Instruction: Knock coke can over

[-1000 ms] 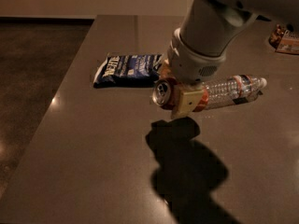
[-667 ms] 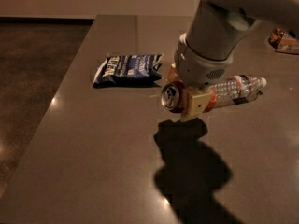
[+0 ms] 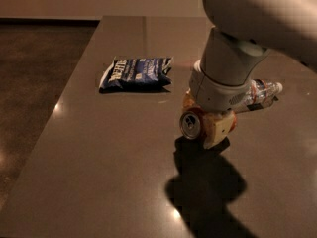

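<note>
The coke can (image 3: 190, 125) lies on its side between the gripper's fingers, with its silver top and pull tab facing the camera. Only a little of its red side shows. My gripper (image 3: 203, 119) hangs from the big pale arm at centre right and is opening around the can. It and the can are very low over the dark table (image 3: 99, 172), and their shadow lies directly below. I cannot tell whether the can touches the table.
A blue chip bag (image 3: 136, 74) lies flat to the left of the gripper. A clear plastic water bottle (image 3: 261, 93) lies on its side behind the arm, partly hidden. The table's left edge drops to a dark floor (image 3: 34, 83).
The arm has moved right and lower, carrying the sideways can with it. The chip bag and the bottle have not moved.
</note>
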`<act>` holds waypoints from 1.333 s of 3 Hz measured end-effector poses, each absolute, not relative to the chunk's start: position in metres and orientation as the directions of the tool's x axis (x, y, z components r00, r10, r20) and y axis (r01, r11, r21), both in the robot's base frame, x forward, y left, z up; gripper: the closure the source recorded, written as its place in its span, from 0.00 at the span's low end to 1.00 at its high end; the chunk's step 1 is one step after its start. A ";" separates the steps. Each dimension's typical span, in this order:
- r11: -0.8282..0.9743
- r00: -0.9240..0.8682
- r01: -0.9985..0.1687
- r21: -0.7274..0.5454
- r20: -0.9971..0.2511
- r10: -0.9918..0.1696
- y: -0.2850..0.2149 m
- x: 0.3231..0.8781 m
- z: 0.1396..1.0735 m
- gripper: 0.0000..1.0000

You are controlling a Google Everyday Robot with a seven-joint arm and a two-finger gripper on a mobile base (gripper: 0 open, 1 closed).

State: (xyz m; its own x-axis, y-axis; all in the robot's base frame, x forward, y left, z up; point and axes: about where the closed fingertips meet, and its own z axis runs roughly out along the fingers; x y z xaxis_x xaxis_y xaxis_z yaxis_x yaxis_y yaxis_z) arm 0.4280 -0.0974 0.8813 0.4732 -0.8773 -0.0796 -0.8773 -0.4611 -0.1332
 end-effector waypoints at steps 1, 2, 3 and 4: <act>-0.495 0.503 -0.863 -0.107 -0.074 -0.861 -0.100 0.419 0.870 0.35; -0.511 0.517 -0.854 -0.096 -0.065 -0.853 -0.099 0.415 0.862 0.04; -0.511 0.518 -0.854 -0.098 -0.065 -0.853 -0.099 0.415 0.862 0.00; -0.511 0.518 -0.854 -0.098 -0.065 -0.853 -0.099 0.415 0.862 0.00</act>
